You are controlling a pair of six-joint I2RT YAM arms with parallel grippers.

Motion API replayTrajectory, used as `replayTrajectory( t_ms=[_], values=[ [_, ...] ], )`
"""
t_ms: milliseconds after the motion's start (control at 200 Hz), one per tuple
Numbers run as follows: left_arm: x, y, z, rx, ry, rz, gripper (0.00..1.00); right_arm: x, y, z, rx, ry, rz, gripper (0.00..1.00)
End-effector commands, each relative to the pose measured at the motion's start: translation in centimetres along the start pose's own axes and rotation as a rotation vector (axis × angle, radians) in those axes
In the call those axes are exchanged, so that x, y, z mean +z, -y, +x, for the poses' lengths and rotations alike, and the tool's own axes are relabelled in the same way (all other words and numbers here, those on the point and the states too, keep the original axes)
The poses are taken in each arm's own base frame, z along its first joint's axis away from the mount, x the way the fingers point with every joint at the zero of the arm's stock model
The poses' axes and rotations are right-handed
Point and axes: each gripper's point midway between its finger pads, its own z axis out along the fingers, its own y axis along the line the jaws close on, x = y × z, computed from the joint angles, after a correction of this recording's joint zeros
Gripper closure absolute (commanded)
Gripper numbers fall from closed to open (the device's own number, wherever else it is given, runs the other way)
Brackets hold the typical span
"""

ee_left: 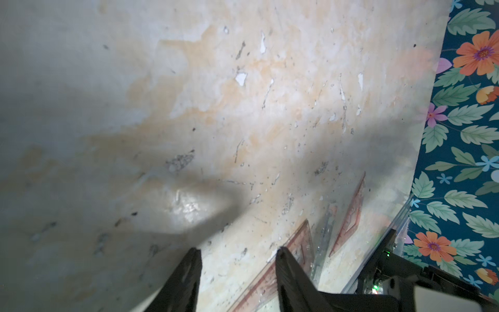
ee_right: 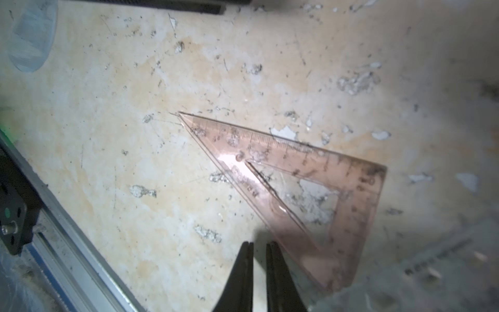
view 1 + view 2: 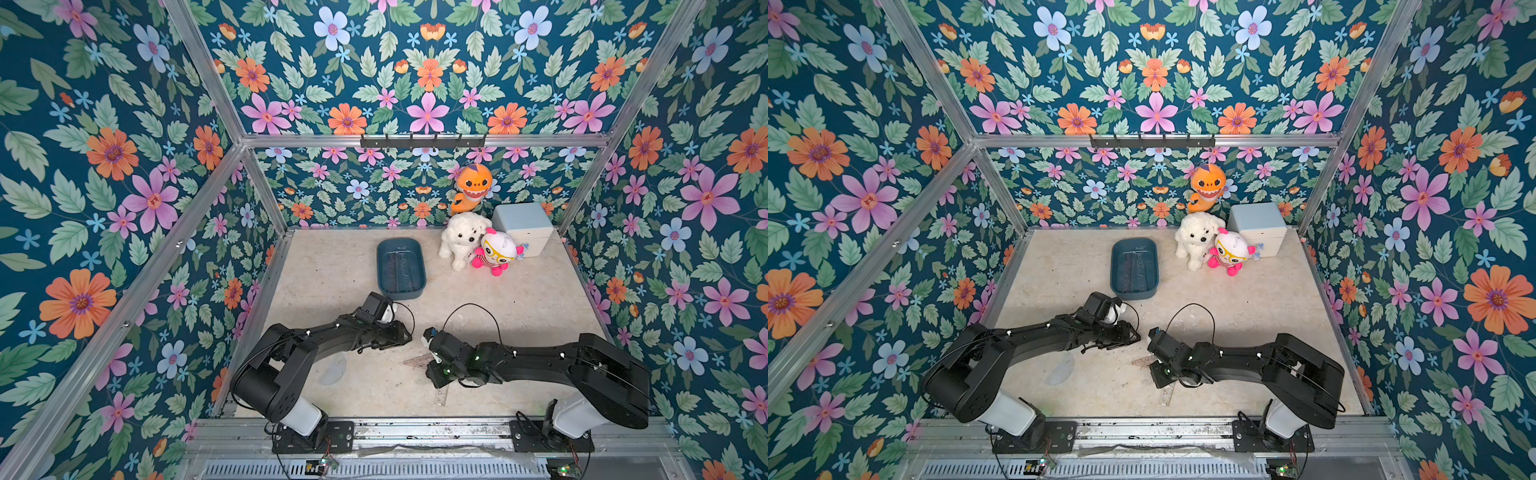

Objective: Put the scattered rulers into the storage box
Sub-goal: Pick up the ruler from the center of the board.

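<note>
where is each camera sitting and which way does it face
Both top views: high over the front edge, facing down toward the back wall; left arm, right arm, storage box show.
Left wrist: looks along the left gripper at the table.
Right wrist: looks past the right gripper at a pink set square.
Shared: that set square also shows in a top view.

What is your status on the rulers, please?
Left gripper open, empty. Right gripper shut, beside pink set square. Box open; toys beside it, not blocking.
</note>
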Motion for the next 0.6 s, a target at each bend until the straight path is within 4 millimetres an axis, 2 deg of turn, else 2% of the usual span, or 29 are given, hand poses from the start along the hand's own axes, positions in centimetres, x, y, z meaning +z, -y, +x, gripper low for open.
replayTrajectory(
  t_ms=[0, 270, 595],
  values=[
    [0.2, 0.4, -0.2, 0.024, -0.005, 0.019, 0.50, 0.0, 2.3, 2.1, 0.032, -0.060, 0.091, 0.85],
    [0.7, -0.1, -0.1, 0.019, -0.012, 0.007, 0.50, 0.8, 3.2, 0.3, 0.019, -0.044, 0.110, 0.86],
    [1.1, -0.3, 0.0, 0.015, -0.020, 0.007, 0.51, 0.3, 4.8, -0.3, 0.010, -0.062, 0.130, 0.86]
  ],
)
